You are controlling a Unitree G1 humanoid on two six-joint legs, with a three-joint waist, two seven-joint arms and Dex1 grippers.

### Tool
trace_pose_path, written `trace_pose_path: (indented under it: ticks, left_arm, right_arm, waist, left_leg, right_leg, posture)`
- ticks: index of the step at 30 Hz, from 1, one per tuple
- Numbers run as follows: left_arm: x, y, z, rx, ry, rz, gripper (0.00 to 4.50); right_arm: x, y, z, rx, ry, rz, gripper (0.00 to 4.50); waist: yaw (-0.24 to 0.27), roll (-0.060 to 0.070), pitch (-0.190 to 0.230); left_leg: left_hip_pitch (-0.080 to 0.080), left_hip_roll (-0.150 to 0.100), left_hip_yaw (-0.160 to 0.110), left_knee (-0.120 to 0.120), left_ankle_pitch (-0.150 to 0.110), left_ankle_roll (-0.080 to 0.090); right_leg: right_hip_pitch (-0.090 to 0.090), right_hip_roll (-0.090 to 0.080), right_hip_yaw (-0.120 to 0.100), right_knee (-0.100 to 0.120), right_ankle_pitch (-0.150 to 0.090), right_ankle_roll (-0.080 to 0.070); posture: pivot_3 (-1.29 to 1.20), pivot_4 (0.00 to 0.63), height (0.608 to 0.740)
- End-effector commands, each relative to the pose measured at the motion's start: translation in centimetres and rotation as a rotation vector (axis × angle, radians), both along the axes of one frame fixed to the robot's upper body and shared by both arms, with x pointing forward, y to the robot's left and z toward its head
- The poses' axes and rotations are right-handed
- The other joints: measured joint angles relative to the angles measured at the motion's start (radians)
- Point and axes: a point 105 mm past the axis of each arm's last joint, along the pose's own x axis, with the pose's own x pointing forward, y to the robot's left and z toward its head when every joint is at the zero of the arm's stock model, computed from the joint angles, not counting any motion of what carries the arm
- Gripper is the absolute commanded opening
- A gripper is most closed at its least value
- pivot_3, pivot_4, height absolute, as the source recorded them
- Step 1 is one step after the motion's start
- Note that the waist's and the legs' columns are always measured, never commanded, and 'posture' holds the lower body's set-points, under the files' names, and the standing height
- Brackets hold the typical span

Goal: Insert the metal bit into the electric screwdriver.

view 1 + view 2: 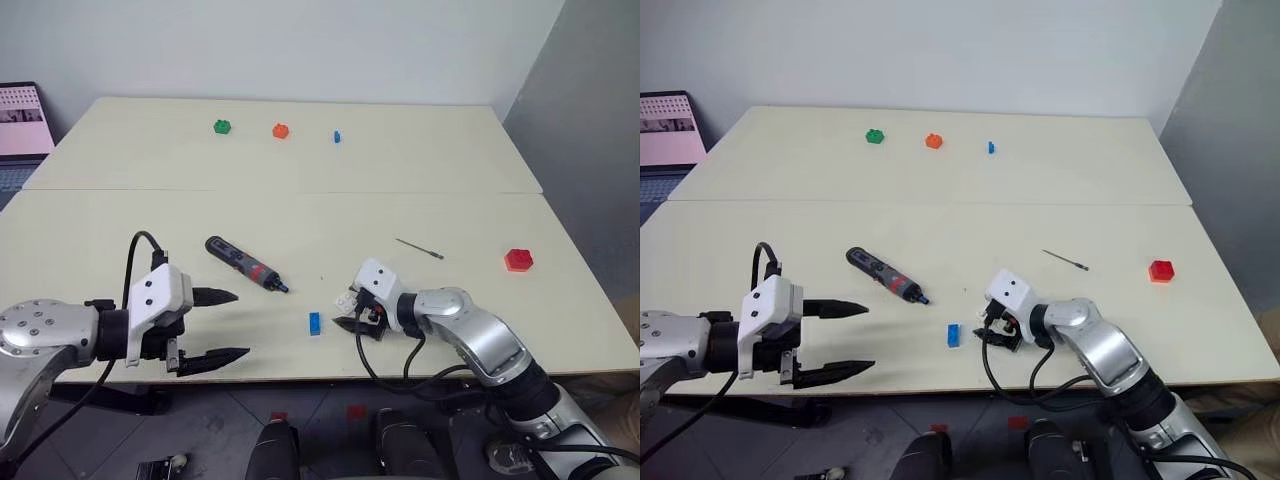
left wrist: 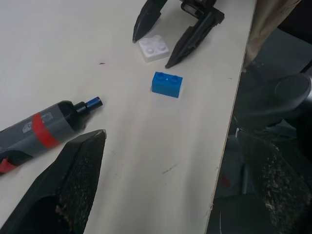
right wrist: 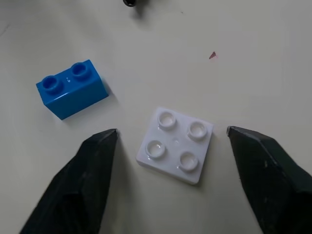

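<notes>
Progress: nothing of the insertion is done yet; I am judging that the metal bit point(image 1: 419, 248) and the electric screwdriver point(image 1: 246, 265) are both lying loose on the table point(image 1: 300, 215), well apart from each other, with neither in my grasp. Picking up both and mating them is all left.
Metal bit: lying flat to the right of the screwdriver, beyond my right gripper point(image 3: 165, 161); a very thin straight grey rod, needle-like, slightly darker at one end.
Electric screwdriver: lying flat at a slant, just ahead of my left gripper point(image 1: 213, 327); a slim pen-shaped tool, dark matte body, red-and-grey band near the front, small blue tip point(image 2: 93, 103) pointing toward the blue brick point(image 2: 167, 84).
Left gripper: I am holding my fingers spread wide, pinching nothing, near the screwdriver's front end but not touching it.
Right gripper: I am standing my fingers parted on either side of a white brick point(image 3: 176, 145), to the right of the screwdriver; they are not touching it, so nothing is pinched.
White brick: a flat glossy plastic square with four round studs.
Blue brick: a small glossy two-stud block, between the screwdriver tip and the white brick.
Other bricks: red point(image 1: 518, 260) past the bit; green point(image 1: 222, 126), orange point(image 1: 281, 130) and small blue point(image 1: 337, 136) at the far side.
Table: pale, smooth, matte, with a seam across it.
</notes>
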Motion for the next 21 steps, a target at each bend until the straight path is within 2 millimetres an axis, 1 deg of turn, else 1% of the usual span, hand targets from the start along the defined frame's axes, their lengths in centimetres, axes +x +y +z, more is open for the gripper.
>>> trace_pose_path:
  ticks: [1,4,5,8,10,13,15,18,21]
  left_arm:
    - [0.2,0.1,0.9,0.009,-0.053,-0.007,4.50]
    - [0.2,0.0,1.0,-0.008,-0.061,-0.011,4.50]
    - [0.2,-0.1,1.1,-0.015,-0.062,-0.014,4.50]
    - [0.1,-0.5,1.5,-0.040,-0.081,-0.033,4.50]
    - [0.0,-0.9,1.7,-0.053,-0.086,-0.049,4.50]
    - [0.3,-1.7,2.7,-0.109,-0.118,-0.067,4.50]
    - [0.5,-2.0,3.1,-0.133,-0.132,-0.071,4.50]
    - [0.6,-2.6,3.2,-0.145,-0.146,-0.085,4.50]
    - [0.6,-3.4,3.2,-0.160,-0.140,-0.111,4.50]
  right_arm:
    - [-0.2,-0.1,-0.5,-0.042,-0.025,0.014,2.53]
    - [-0.3,-0.1,-0.5,-0.047,-0.033,0.027,1.65]
    - [-0.3,-0.1,-0.5,-0.038,-0.031,0.023,1.49]
    - [0.0,-0.3,-0.1,-0.024,-0.042,0.009,1.45]
    - [0.3,-1.0,0.5,-0.018,-0.068,-0.014,1.45]
    - [1.5,-3.3,2.3,0.000,-0.134,-0.107,1.45]
    - [2.0,-5.1,3.2,-0.001,-0.170,-0.170,1.45]
    - [2.5,-8.3,4.4,-0.039,-0.249,-0.263,1.45]
    - [2.8,-12.1,5.6,-0.075,-0.317,-0.398,1.45]
  waist:
    - [0.000,0.000,0.000]
    - [-0.001,0.000,0.000]
    - [0.000,0.000,0.000]
    - [0.000,-0.001,0.000]
    - [0.001,-0.001,0.000]
    - [0.009,-0.001,0.000]
    - [0.015,-0.001,0.000]
    - [0.021,0.000,0.000]
    - [0.023,0.000,0.000]
  left_leg:
    - [0.000,0.000,0.000,0.000,0.000,0.000]
    - [0.001,0.000,0.000,0.000,0.000,0.000]
    - [0.001,0.000,0.000,0.000,0.000,0.000]
    - [0.001,0.000,0.000,0.000,0.000,0.000]
    - [0.001,0.000,0.000,0.000,0.000,0.000]
    - [0.000,0.000,0.000,0.000,0.000,0.000]
    - [0.000,0.000,0.000,0.000,0.000,0.000]
    - [-0.001,0.000,0.000,0.000,0.000,0.000]
    - [-0.001,0.000,0.001,-0.001,0.000,0.000]
  right_leg:
    - [0.000,0.000,0.000,0.000,0.000,0.000]
    - [-0.001,0.000,0.000,0.000,0.000,0.000]
    - [-0.002,0.000,0.000,0.000,0.000,0.000]
    - [-0.003,0.000,0.000,0.000,0.000,0.000]
    - [-0.003,0.000,0.000,0.000,0.000,0.000]
    - [-0.002,0.000,0.000,0.000,0.000,0.000]
    - [-0.002,0.000,0.000,0.000,0.000,0.000]
    - [0.000,0.000,0.000,0.000,0.000,0.000]
    - [0.000,0.000,0.000,-0.001,0.000,0.000]
  posture:
    - [0.00,0.150,0.740]
    - [0.00,0.150,0.740]
    - [0.00,0.150,0.740]
    - [0.00,0.150,0.740]
    - [0.00,0.150,0.740]
    - [0.00,0.150,0.740]
    - [0.00,0.150,0.740]
    - [0.00,0.150,0.740]
    - [0.00,0.150,0.740]
